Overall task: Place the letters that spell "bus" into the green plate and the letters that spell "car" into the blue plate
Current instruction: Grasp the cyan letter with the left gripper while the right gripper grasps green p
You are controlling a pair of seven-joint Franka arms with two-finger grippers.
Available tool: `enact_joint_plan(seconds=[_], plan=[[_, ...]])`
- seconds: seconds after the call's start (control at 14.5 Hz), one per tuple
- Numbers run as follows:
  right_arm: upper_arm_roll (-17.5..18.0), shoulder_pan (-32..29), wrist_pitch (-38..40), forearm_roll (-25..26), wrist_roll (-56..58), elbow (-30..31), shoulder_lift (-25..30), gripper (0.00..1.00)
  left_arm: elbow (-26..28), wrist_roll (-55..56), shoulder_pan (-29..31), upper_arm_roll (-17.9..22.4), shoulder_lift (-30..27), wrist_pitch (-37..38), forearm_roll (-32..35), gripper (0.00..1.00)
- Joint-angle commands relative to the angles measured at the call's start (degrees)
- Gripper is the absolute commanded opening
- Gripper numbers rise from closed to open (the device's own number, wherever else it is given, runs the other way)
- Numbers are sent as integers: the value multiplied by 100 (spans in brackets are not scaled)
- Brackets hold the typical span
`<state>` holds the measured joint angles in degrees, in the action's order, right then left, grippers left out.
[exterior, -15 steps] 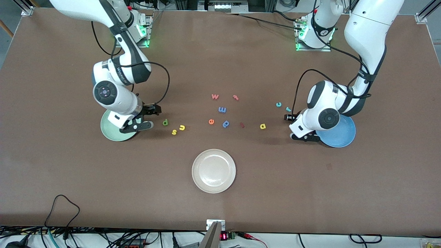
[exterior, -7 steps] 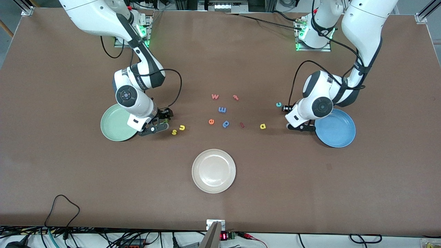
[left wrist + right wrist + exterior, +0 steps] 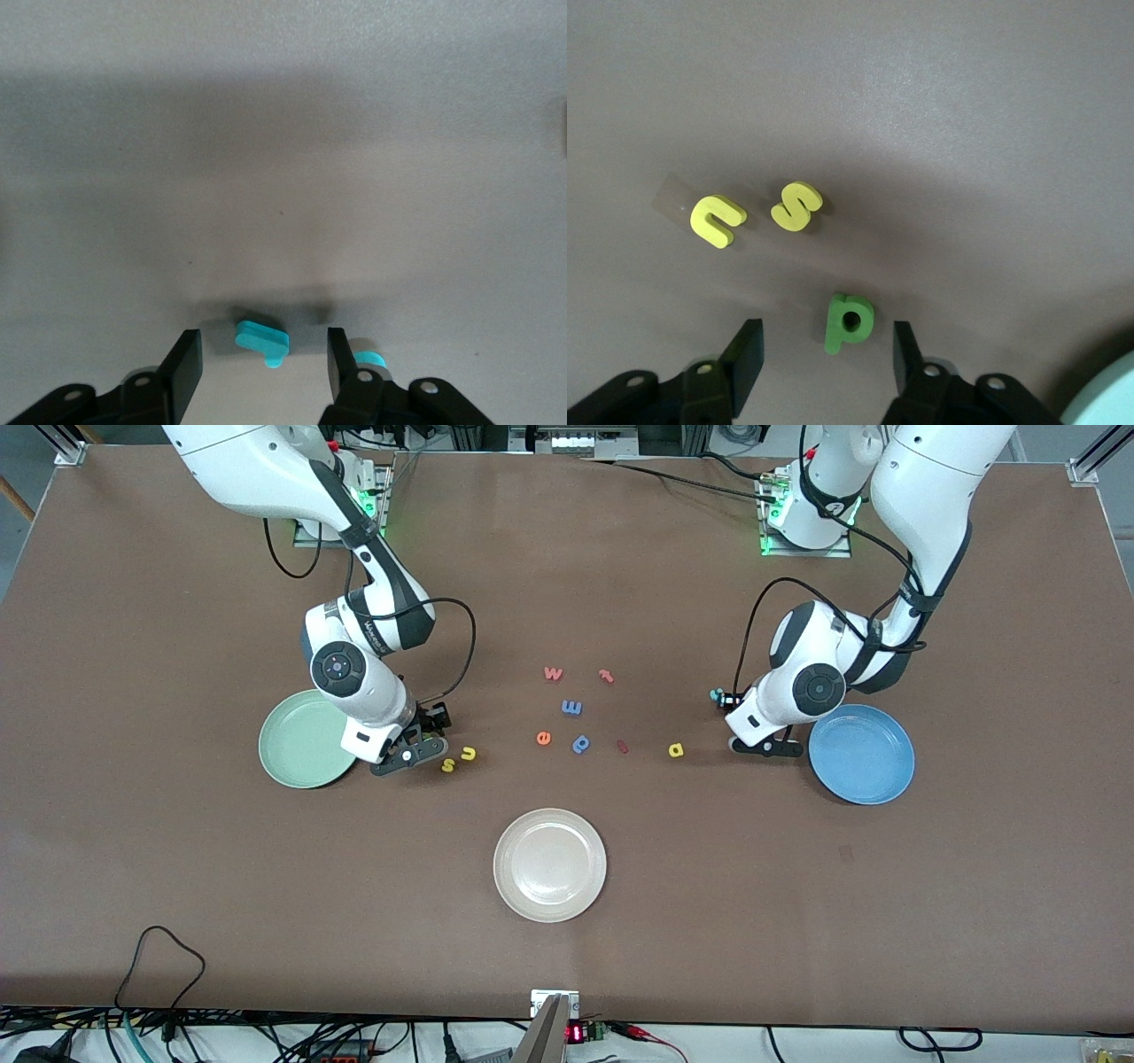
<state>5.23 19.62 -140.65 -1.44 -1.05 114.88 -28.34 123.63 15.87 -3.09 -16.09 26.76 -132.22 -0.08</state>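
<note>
Brown table [image 3: 620, 558], letters bracketed by both grippers.
Green b [image 3: 849, 322] is framed between the parted right gripper [image 3: 819, 359] fingers; teal r [image 3: 262, 340] between the parted left gripper [image 3: 263, 367] fingers.

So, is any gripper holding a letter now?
No. The left gripper straddles the teal r and the right gripper the green b, fingers apart.

The only readable signs are loose foam letters on the tabletop [image 3: 620, 957], mid-frame: a salmon w [image 3: 553, 673], blue m [image 3: 571, 708], orange e [image 3: 544, 738], blue p [image 3: 581, 743], and yellow a [image 3: 676, 750], u [image 3: 468, 755], s [image 3: 448, 764].
</note>
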Motion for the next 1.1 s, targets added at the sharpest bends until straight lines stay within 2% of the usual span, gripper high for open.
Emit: enact_joint_plan(seconds=[0.0,0.21,0.34,1.03], plan=[[-31,16,-86,-49,114,-62,-128,64,153,-22,46,-35,-57,-85,-89,63],[-58,7,-190,-58,114,-71,-207,63,232,-22,81,-34,-66,-94,-89,59],[-66,16,-262,-58,96,-71,-260,59,241,-31,81,-35,-66,-103,-80,56],[-66,33,-472,-58,17,-71,-418,57,223,-40,116,-34,-39,-111,-62,34]])
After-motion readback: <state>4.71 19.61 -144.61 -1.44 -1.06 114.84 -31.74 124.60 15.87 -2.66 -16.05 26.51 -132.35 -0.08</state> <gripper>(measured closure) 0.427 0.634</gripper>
